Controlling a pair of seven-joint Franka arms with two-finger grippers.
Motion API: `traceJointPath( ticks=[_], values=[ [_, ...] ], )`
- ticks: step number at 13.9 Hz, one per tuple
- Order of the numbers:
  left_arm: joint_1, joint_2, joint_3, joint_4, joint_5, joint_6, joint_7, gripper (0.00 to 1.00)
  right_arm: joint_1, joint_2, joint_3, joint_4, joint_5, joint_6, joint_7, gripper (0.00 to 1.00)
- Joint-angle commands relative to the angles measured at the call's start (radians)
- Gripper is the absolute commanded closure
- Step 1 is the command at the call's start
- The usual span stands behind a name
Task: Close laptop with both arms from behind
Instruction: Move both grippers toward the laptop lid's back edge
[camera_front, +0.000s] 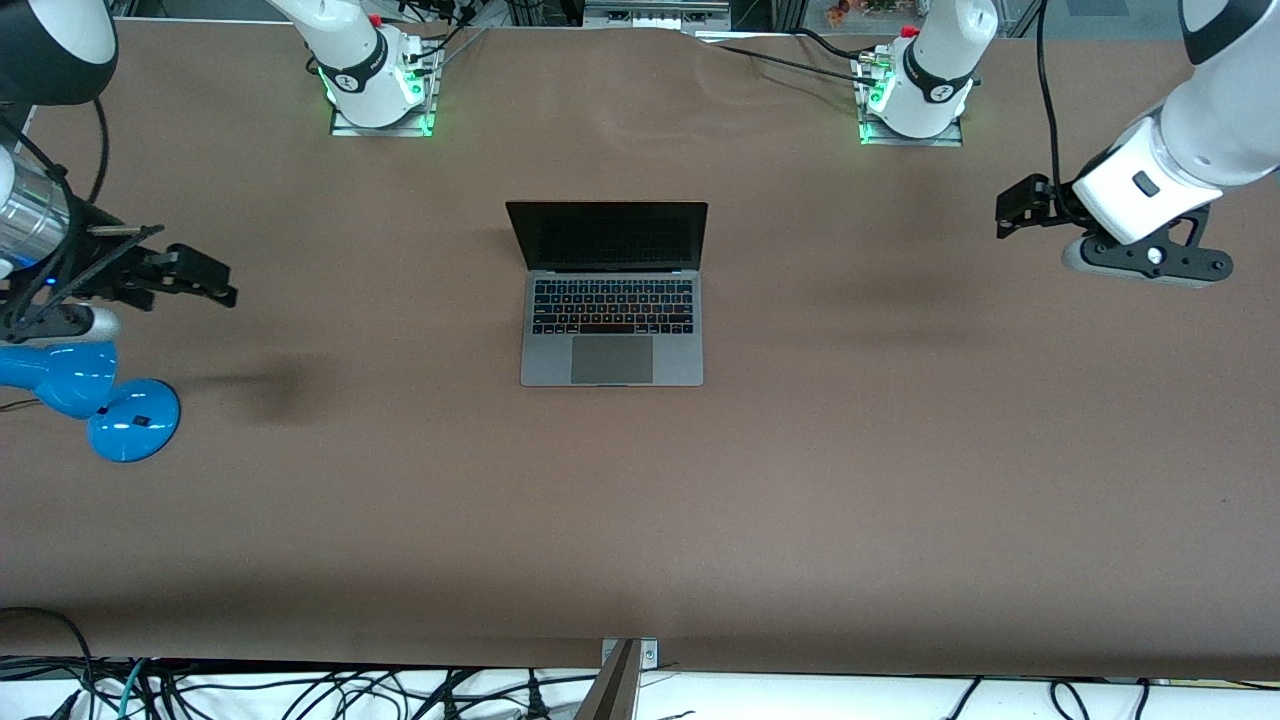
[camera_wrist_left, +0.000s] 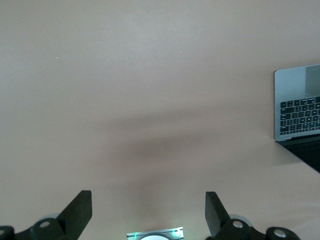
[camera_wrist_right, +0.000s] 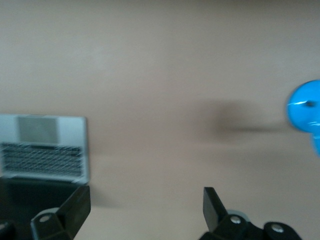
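Note:
The space-grey laptop (camera_front: 612, 300) stands open in the middle of the table, with its black screen upright and its keyboard facing the front camera. My left gripper (camera_front: 1008, 214) is open and empty, up over bare table toward the left arm's end, well apart from the laptop. My right gripper (camera_front: 215, 280) is open and empty, up over the table toward the right arm's end. The left wrist view shows its open gripper (camera_wrist_left: 148, 200) and part of the laptop (camera_wrist_left: 300, 115). The right wrist view shows its open gripper (camera_wrist_right: 146, 197) and the laptop (camera_wrist_right: 45, 147).
A blue desk lamp (camera_front: 100, 400) stands on the table under and beside my right gripper; it also shows in the right wrist view (camera_wrist_right: 306, 112). The arms' bases (camera_front: 378, 95) (camera_front: 912, 100) stand along the table's edge by the robots. Brown table (camera_front: 640, 500) surrounds the laptop.

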Motion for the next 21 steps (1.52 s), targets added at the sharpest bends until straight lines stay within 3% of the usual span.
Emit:
traceJointPath(
  ticks=[1,2,5,8,10,14,17,21],
  values=[
    [-0.021,0.024,-0.071,0.031,-0.038,-0.027,-0.144,0.0,0.029,0.009,0.004,-0.002,0.062,-0.061,-0.009,0.0],
    [-0.023,0.033,-0.106,0.032,-0.053,-0.024,-0.193,0.0,0.054,0.021,0.004,-0.002,0.062,-0.067,-0.008,0.0],
    [-0.024,0.084,-0.122,0.037,-0.174,0.005,-0.319,0.0,0.163,0.049,0.004,-0.004,0.063,-0.066,0.012,0.0],
    [-0.04,0.101,-0.188,0.037,-0.177,0.047,-0.406,0.0,0.255,0.076,0.004,-0.002,0.065,-0.066,0.015,0.0],
    [-0.072,0.141,-0.231,0.037,-0.177,0.071,-0.477,0.0,0.29,0.093,0.003,-0.004,0.115,-0.066,0.023,0.0],
    [-0.182,0.194,-0.239,0.034,-0.21,0.12,-0.65,0.0,0.368,0.127,0.004,-0.005,0.165,-0.067,0.139,0.01],
    [-0.245,0.239,-0.24,0.031,-0.22,0.122,-0.686,0.0,0.425,0.171,0.004,-0.005,0.183,-0.069,0.221,0.18],
    [-0.294,0.274,-0.24,0.017,-0.311,0.12,-0.808,0.01,0.464,0.225,0.004,-0.008,0.261,-0.116,0.329,0.7]
  ],
)
